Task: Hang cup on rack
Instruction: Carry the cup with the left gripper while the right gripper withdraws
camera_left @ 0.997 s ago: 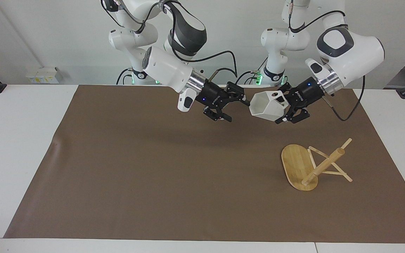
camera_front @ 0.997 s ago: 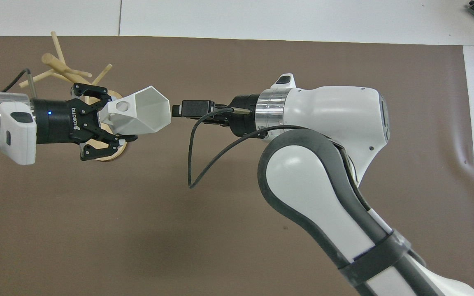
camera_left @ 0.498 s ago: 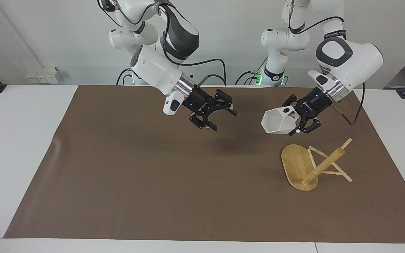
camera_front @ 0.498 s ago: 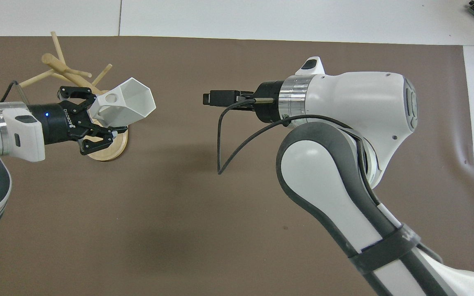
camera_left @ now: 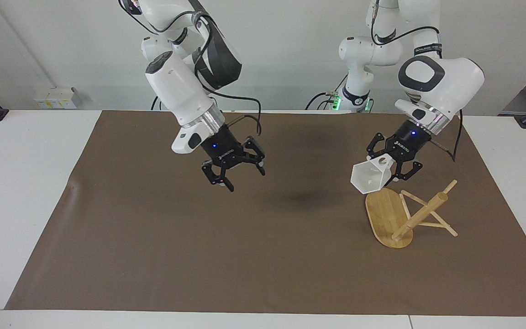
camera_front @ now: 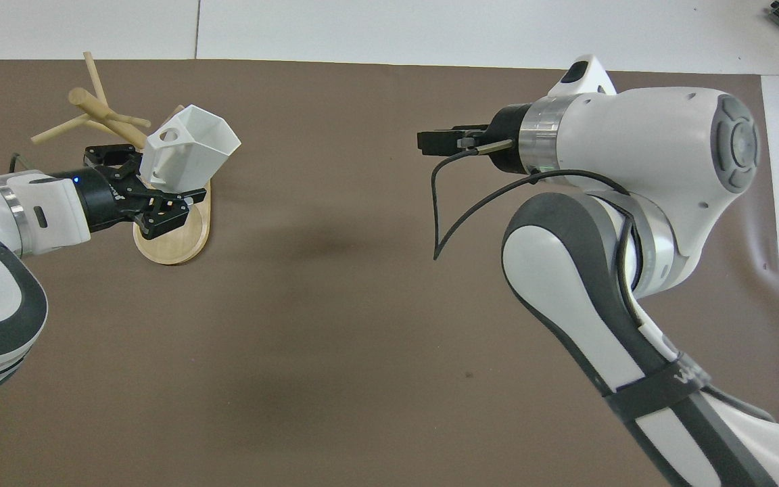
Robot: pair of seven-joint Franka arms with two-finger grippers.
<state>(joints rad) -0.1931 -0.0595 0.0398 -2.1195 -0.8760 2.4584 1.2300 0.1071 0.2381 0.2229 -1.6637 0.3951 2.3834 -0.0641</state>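
Left end effector up over the rack, pinching the white cup by its body, cup tipped on its side just above the rack's oval base. Rack standing upright on the brown mat, toward the left arm's end of the worktop. Right end effector spread wide, hanging over bare mat.

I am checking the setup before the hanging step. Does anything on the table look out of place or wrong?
No. The rack is upright: its oval base lies flat, and its post and pegs rise over the brown mat. The left gripper holds the cup over it.
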